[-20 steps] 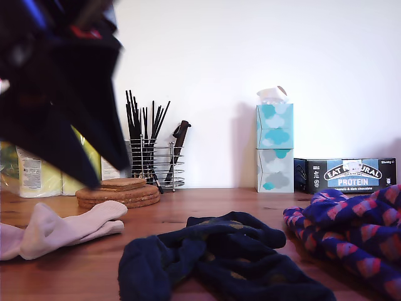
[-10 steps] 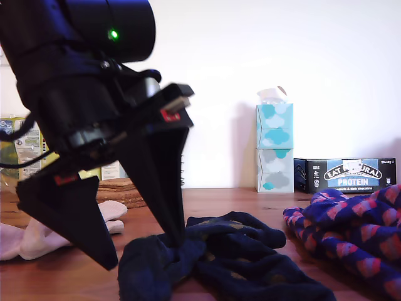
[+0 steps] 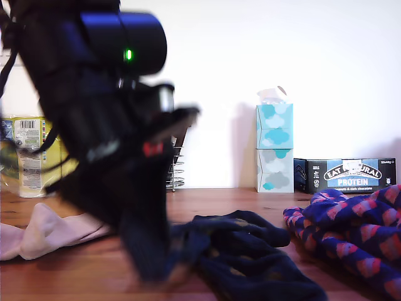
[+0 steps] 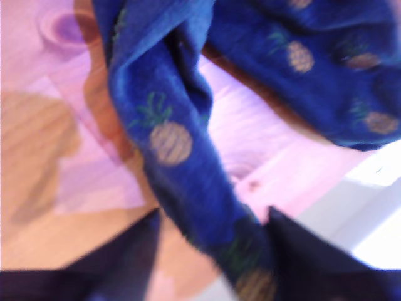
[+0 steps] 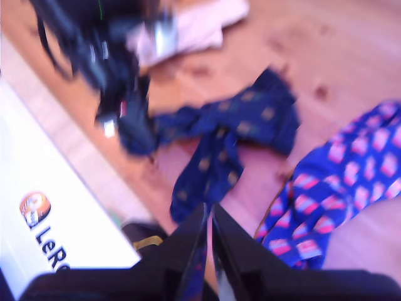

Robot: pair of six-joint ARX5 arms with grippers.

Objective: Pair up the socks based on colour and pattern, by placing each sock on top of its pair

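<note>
Only utensils (image 3: pixel 176 164) in wire holder (image 3: pixel 175 182)

Two dark navy socks (image 3: pixel 244 251) with small orange spots lie crumpled together mid-counter, a pale pinkish-white sock (image 3: pixel 47 232) lies flat towards the exterior view's left, and blue socks with pink-red checks (image 3: pixel 351 232) are heaped at its right.

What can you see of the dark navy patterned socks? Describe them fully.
The dark navy knitted socks lie crumpled and tangled on the brown wooden table, between the pale pinkish-white sock and the blue socks with pink checks. Small orange pineapple-like motifs with green tops dot the soft fabric. My first claw straddles one strand; blur hides whether it grips.
</note>
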